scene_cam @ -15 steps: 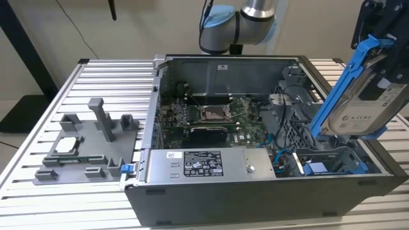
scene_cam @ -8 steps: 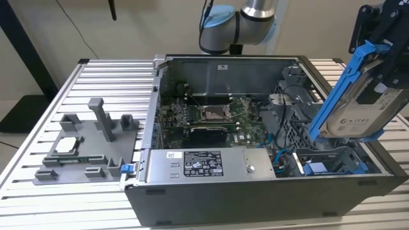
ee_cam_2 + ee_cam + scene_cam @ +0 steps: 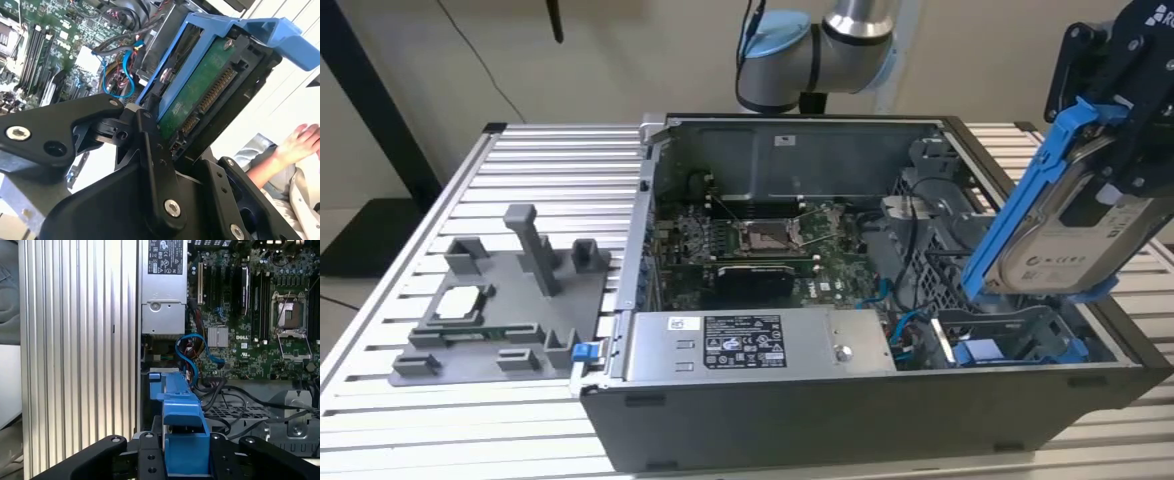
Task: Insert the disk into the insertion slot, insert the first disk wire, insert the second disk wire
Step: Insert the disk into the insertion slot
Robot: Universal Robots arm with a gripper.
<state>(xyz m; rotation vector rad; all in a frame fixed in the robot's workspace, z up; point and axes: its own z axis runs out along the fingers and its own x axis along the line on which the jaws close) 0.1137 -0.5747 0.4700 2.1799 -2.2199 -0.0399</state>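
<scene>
My gripper [image 3: 1110, 195] is shut on the disk [image 3: 1067, 255], a silver drive with a white label in a blue carrier [image 3: 1017, 205]. It holds the disk tilted and nearly upright above the open case's corner at the exterior view's right. The insertion slot [image 3: 1014, 335], a grey bay with blue tabs, lies directly below with a gap between. In the second wrist view the disk's green circuit board [image 3: 200, 95] and connector face the camera, with a black finger [image 3: 152, 150] against the carrier. In the first wrist view the carrier [image 3: 182, 410] sticks out from the gripper [image 3: 185, 460]. Blue cables [image 3: 192, 347] lie loose beside the bay.
The grey power-supply box [image 3: 747, 345] sits along the case's front, the motherboard [image 3: 767, 245] behind it. A grey fixture [image 3: 494, 300] with small parts stands on the slatted table [image 3: 547, 170] at the exterior view's left. A person's hand [image 3: 300, 142] is near the table.
</scene>
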